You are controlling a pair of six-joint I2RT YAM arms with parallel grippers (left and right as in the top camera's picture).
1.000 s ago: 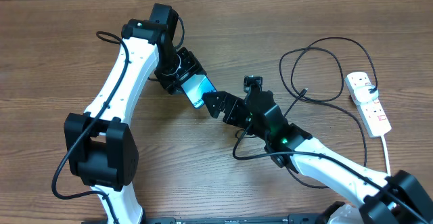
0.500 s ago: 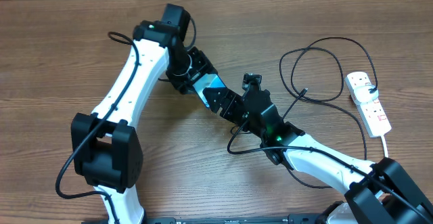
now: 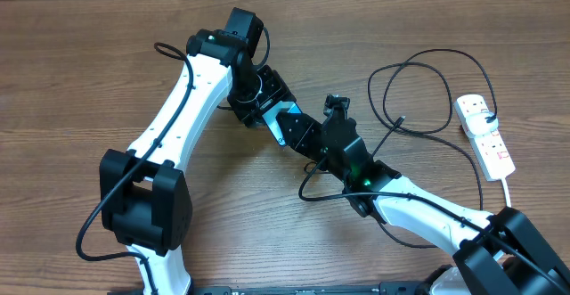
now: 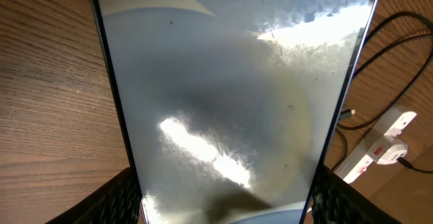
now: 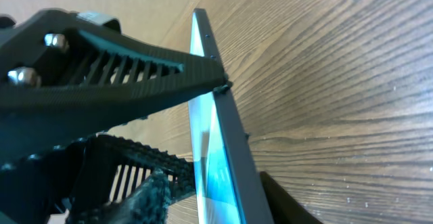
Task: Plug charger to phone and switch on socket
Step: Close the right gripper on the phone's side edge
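The phone [image 3: 287, 113] hangs above the table with my left gripper [image 3: 270, 105] shut on its long edges. In the left wrist view its glossy screen [image 4: 223, 82] fills the frame between my two black fingers [image 4: 120, 198]. My right gripper [image 3: 300, 134] straddles the phone's lower end. In the right wrist view the phone [image 5: 233, 149] stands edge-on; one right finger [image 5: 291, 204] lies against its back, while the other pad [image 5: 150, 191] is a small gap off the screen. The charger's black cable [image 3: 419, 59] loops on the table at right, its plug [image 3: 401, 119] lying loose. The white socket [image 3: 485, 133] lies far right.
The socket's thick white cord [image 3: 509, 192] runs toward the front edge. The power strip [image 4: 379, 149] and the black cable [image 4: 396, 38] show past the phone's right edge in the left wrist view. Bare wooden table lies left of the arms.
My left arm has carried the phone to the right, toward the right gripper. The right gripper's jaws have narrowed around the phone's lower end.
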